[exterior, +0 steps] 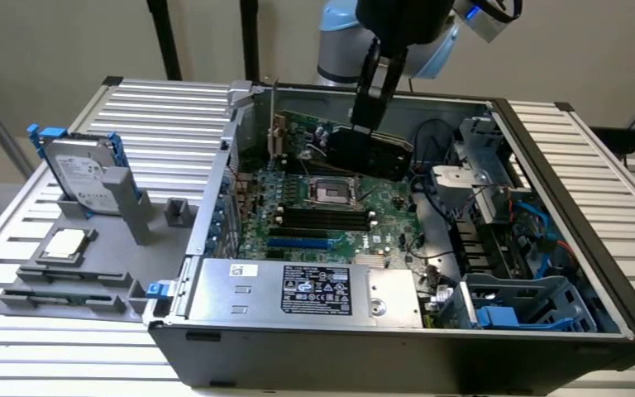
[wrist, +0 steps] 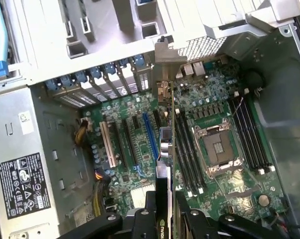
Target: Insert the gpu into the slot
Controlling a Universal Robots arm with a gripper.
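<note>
My gripper point(exterior: 364, 116) reaches down into the open computer case and is shut on the top edge of the gpu point(exterior: 370, 153), a black card held on edge above the far part of the green motherboard point(exterior: 384, 207). In the wrist view the gripper point(wrist: 165, 221) holds the gpu point(wrist: 164, 144) edge-on, with its silvery bracket point(wrist: 166, 62) at the far end by the case's rear openings. The slot point(wrist: 150, 137), a long bright-blue strip, lies on the board just beside the card's edge and apart from it. The exterior view shows the slot point(exterior: 298, 244) nearer the camera than the card.
A silver labelled power box point(exterior: 307, 289) fills the case's near side. The processor socket point(exterior: 329, 192) and black memory strips point(exterior: 317, 219) lie on the other side of the card from the slot. Cables and a blue drive cage point(exterior: 516, 302) crowd the exterior view's right. A hard drive point(exterior: 80, 178) stands outside on the exterior view's left.
</note>
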